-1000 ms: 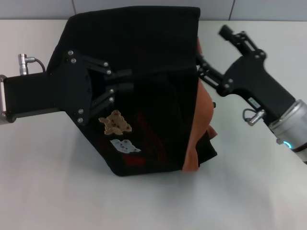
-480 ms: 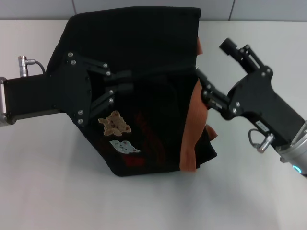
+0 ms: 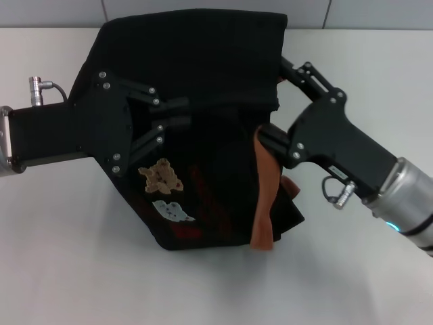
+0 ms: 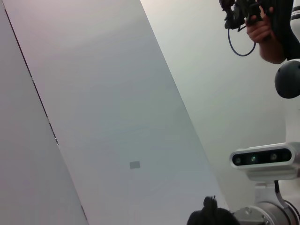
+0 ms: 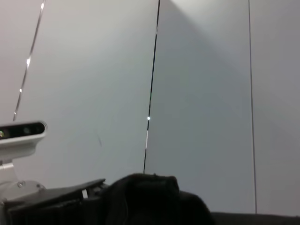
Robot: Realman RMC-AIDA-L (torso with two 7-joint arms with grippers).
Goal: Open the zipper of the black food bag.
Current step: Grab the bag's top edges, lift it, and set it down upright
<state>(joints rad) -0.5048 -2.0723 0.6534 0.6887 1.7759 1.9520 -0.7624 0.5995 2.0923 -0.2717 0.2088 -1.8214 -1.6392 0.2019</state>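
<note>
The black food bag (image 3: 203,74) lies on the white table in the head view, with tan and white bear patches (image 3: 161,176) and an orange-brown trim strip (image 3: 264,196) on its right side. I cannot make out the zipper against the dark fabric. My left gripper (image 3: 177,112) reaches in from the left, its fingers nearly together and pinching the bag's fabric. From the right, my right gripper (image 3: 274,101) stands open against the bag's right edge, one finger near the top corner and one by the orange trim. In the right wrist view a bit of the black food bag (image 5: 145,197) shows.
Bare white table (image 3: 81,271) surrounds the bag, and a tiled wall edge runs along the back. The wrist views show mostly wall panels and the other arm's wrist camera (image 4: 262,159). A person's hand (image 4: 265,33) holding a device shows in the left wrist view.
My right gripper has swung left and closed in on the bag's right edge, pushing the orange trim inward. The left gripper has kept its place on the bag.
</note>
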